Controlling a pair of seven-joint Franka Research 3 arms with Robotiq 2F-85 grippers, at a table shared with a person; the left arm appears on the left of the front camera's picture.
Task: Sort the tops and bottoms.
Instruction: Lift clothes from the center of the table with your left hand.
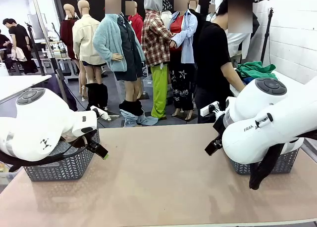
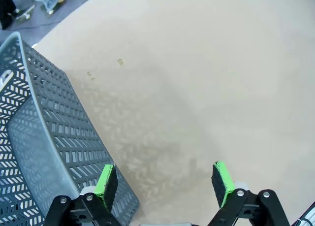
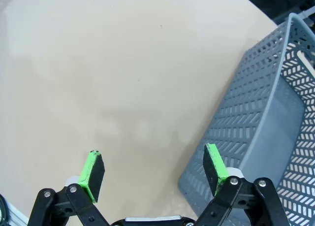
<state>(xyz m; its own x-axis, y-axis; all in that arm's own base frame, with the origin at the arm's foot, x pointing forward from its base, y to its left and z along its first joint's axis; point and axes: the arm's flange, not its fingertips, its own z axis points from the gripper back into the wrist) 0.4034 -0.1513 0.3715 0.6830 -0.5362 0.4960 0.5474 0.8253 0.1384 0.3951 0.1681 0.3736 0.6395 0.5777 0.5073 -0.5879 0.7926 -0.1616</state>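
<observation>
Grey lattice plastic: the left basket [image 1: 59, 170] is set at the table's [image 1: 163, 177] left edge, the right basket [image 1: 290, 162] at its right edge. The left gripper [image 2: 165, 179] and right gripper [image 3: 155, 169] are held over the tabletop, fingers spread wide and empty. A green garment [image 1: 255, 68], judged to be the shorts, is bundled beyond the far edge, by the person [image 1: 213, 59].

Risks noted: each gripper stands just beside a basket wall, so a finger could be snagged in the lattice. Soft cloth could be pinched only partly and dropped short.

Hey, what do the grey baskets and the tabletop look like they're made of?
Left basket and right basket: probably moulded plastic, matte grey, judging by the uniform chevron cut-outs in thin walls. Tabletop: smooth beige sheet, perhaps laminate or a paper-like covering; soft sheen, faint stains, no grain visible.
</observation>
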